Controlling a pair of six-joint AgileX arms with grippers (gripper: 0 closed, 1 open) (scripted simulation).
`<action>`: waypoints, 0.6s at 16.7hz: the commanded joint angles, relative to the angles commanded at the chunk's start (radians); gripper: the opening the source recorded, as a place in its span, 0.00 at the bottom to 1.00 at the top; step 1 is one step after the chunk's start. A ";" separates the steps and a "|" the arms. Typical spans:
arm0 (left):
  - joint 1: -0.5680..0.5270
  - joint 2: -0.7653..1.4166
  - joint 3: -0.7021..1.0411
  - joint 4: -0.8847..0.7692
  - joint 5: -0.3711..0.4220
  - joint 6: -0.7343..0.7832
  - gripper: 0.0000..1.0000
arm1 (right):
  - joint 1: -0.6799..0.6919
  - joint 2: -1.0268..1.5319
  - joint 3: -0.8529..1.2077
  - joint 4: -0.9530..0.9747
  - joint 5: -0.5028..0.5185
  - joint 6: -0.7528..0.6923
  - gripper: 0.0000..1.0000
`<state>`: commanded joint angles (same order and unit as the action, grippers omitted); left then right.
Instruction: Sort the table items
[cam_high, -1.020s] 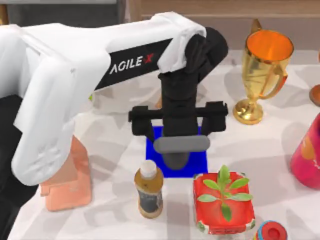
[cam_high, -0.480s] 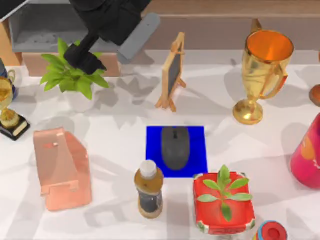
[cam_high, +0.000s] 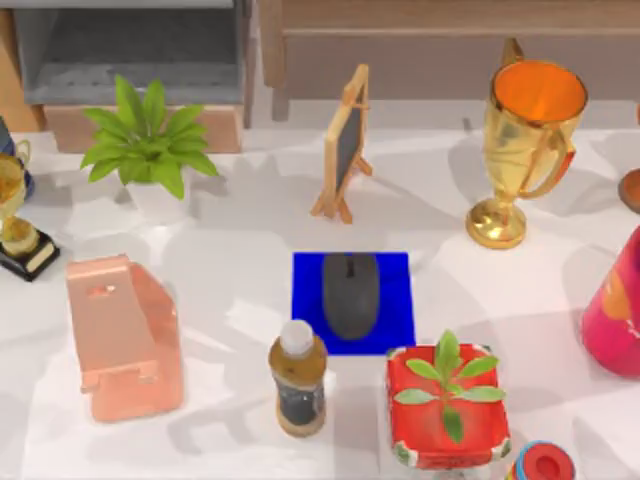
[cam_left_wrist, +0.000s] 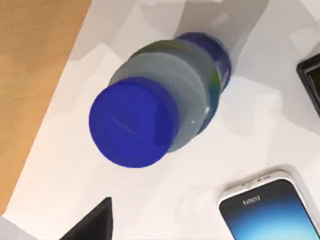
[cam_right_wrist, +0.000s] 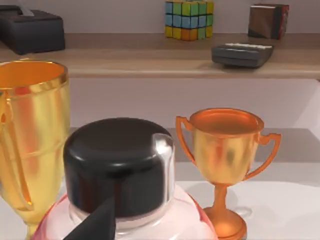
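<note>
A dark grey oval mouse (cam_high: 350, 294) lies lengthwise on a blue mat (cam_high: 306, 300) in the middle of the table, with nothing touching it. The smartphone (cam_left_wrist: 272, 212) with its blue glowing screen lies flat on the white tabletop in the left wrist view, close to a blue-capped bottle (cam_left_wrist: 150, 115). A black part of my left gripper (cam_left_wrist: 92, 222) juts in at that view's edge, apart from the phone. In the right wrist view a black part of my right gripper (cam_right_wrist: 97, 222) sits in front of a black-capped pink bottle (cam_right_wrist: 120, 165).
A salmon stand (cam_high: 125, 340) lies left of the mat. A brown white-capped bottle (cam_high: 297, 378) and a red planter (cam_high: 447, 405) stand just in front of it. Behind are a small easel board (cam_high: 345, 145), a leafy plant (cam_high: 145, 140) and a gold trophy (cam_high: 525, 140).
My left arm, which hung over the mouse a second ago, has drawn back to the far left and left the top view. The mouse stays on the blue mat.
</note>
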<state>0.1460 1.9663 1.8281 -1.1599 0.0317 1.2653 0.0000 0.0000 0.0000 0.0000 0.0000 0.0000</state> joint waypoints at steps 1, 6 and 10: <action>0.060 -0.003 -0.029 0.005 -0.005 -0.050 1.00 | 0.000 0.000 0.000 0.000 0.000 0.000 1.00; 0.249 0.049 -0.199 0.057 -0.026 -0.212 1.00 | 0.000 0.000 0.000 0.000 0.000 0.000 1.00; 0.284 0.084 -0.269 0.082 -0.031 -0.246 1.00 | 0.000 0.000 0.000 0.000 0.000 0.000 1.00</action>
<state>0.4301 2.0503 1.5588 -1.0779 0.0010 1.0192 0.0000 0.0000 0.0000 0.0000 0.0000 0.0000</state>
